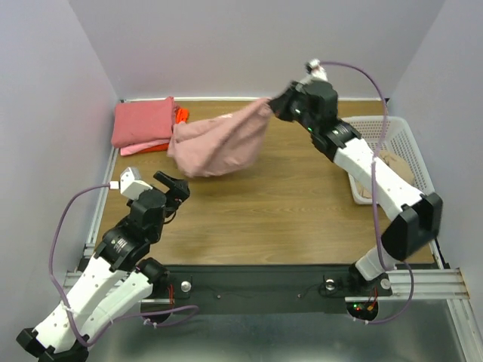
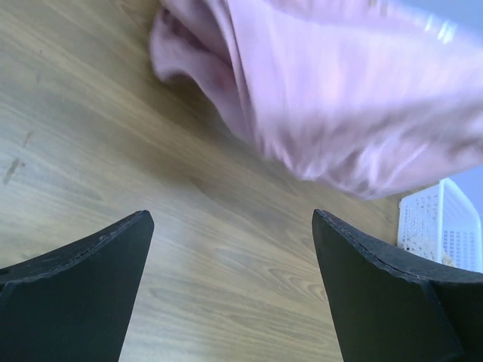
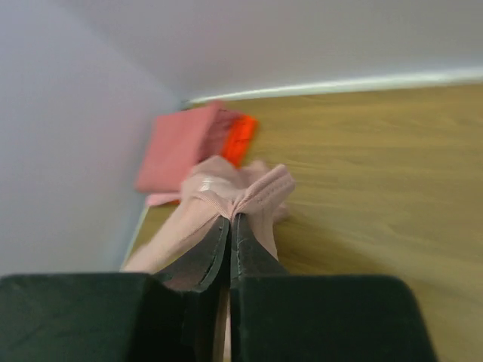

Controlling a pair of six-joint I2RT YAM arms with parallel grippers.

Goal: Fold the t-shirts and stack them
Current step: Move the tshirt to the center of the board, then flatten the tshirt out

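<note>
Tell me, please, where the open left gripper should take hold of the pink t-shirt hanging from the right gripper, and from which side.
Probably the lower left end of the pink t-shirt, farthest from the right gripper, which pinches its upper right edge. The cloth sags there in a loose bunch, facing the left gripper, so an approach from the near side, jaws open forward, looks shortest.

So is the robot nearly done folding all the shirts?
More than halfway, it seems. Done: a folded pile sits in the far left corner. In hand: the right tool is shut on a pink shirt, lifted and bunched up; the left tool is open and empty. Left: folding that one, plus a beige shirt waiting in the basket.
</note>
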